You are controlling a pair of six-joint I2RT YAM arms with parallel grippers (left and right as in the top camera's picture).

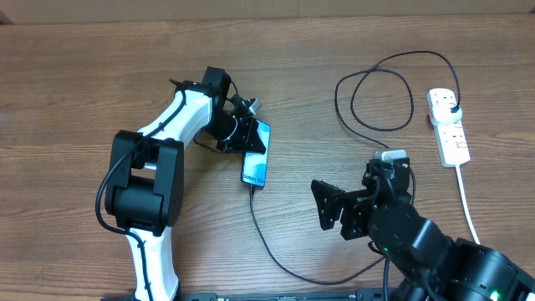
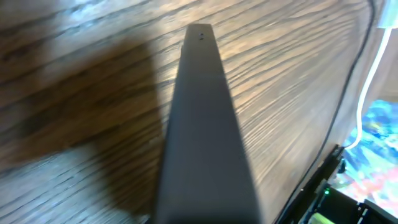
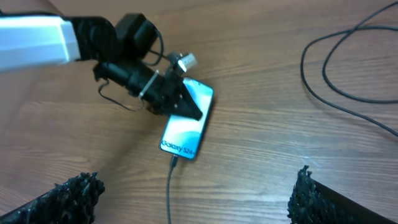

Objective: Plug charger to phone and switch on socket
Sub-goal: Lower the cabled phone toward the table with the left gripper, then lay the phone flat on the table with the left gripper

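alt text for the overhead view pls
The left gripper sits on the upper end of the phone, which it holds face up above a wooden table with the black charger cable meeting its lower end. The cable loops right to the white power strip; the right gripper is open nearby.

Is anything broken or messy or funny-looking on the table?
Nothing looks broken or spilled. The phone is held a bit crooked above the table, the left gripper sits over one edge, and the charger cable wanders in loose loops.
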